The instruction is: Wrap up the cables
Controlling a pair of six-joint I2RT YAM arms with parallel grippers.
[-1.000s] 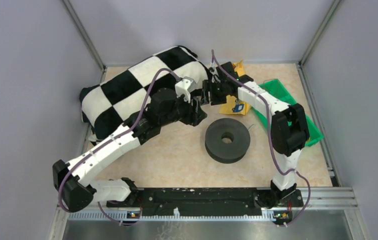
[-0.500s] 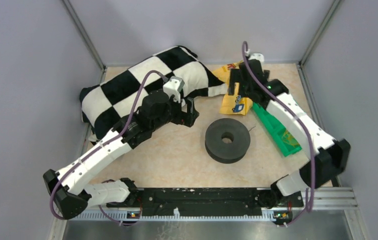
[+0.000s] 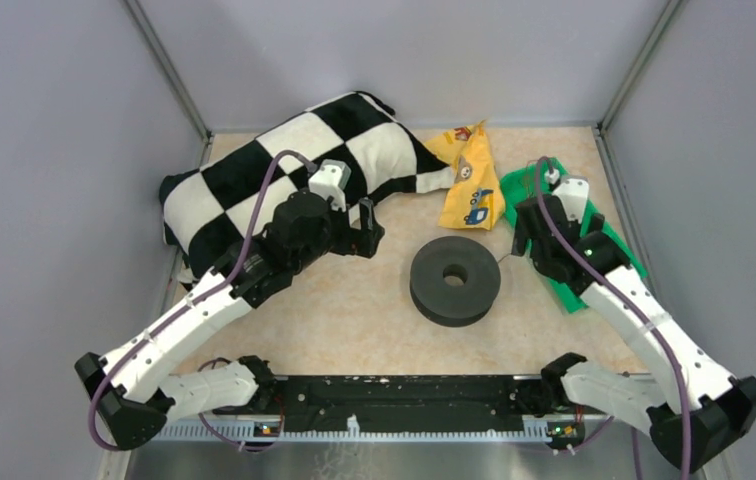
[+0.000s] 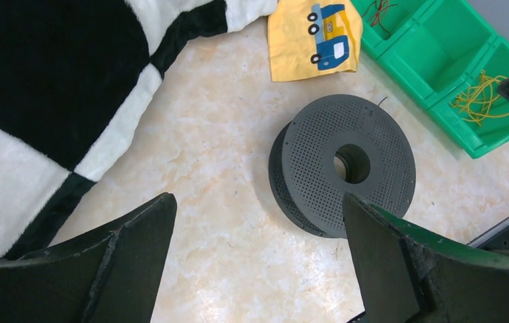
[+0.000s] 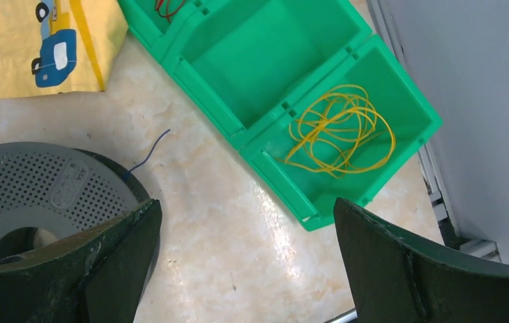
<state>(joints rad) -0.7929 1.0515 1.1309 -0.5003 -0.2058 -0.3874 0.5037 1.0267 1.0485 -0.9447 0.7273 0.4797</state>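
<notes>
A dark grey spool (image 3: 455,280) lies flat mid-table; it also shows in the left wrist view (image 4: 346,171) and the right wrist view (image 5: 36,185). A thin dark cable end (image 5: 149,151) sticks out from the spool's right side, barely visible from the top (image 3: 502,258). My left gripper (image 3: 370,228) is open and empty, left of the spool, above bare table (image 4: 258,205). My right gripper (image 3: 528,238) is open and empty, between the spool and the green bin (image 5: 246,208).
A green compartment bin (image 5: 238,131) at the right (image 3: 622,250) holds yellow wire loops (image 5: 339,128) and some red wires. A yellow printed bag (image 3: 469,185) lies behind the spool. A black-and-white checkered blanket (image 3: 284,170) covers the far left.
My right arm has swung from the far middle back to the right, over the green bin. My left gripper has pulled back slightly to the left. Both stay open.
</notes>
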